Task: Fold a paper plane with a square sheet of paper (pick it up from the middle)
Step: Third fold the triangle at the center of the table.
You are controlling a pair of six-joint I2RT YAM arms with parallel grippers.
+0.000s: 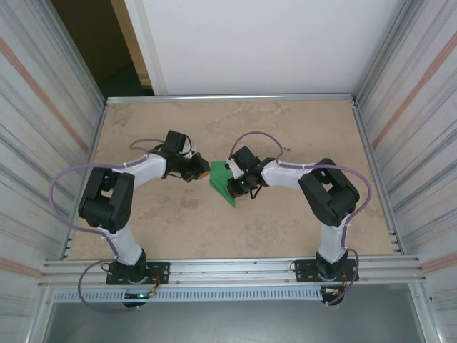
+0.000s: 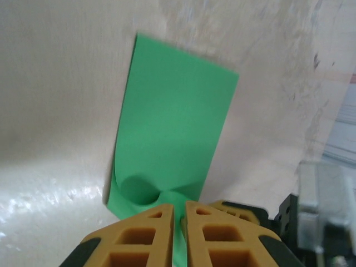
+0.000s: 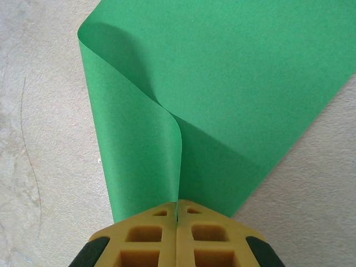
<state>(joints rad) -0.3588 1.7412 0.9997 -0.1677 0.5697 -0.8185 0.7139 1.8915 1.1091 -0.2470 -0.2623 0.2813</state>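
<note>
Tan foam pads tip the left gripper [image 1: 203, 171], which reaches in from the left at mid-table. Seen from its wrist, the left gripper [image 2: 179, 204] holds its jaws a narrow slit apart with green showing in the slit; I cannot tell whether they pinch it. Between the two arms, the square sheet of paper [image 1: 221, 183] [image 2: 172, 128] rests on the beige table [image 1: 285, 128], bright green and doubled over, its edge curled into a loop. On the right, the right gripper [image 1: 240, 183] [image 3: 177, 203] has its jaws pressed together on the sheet's rolled-over edge.
</note>
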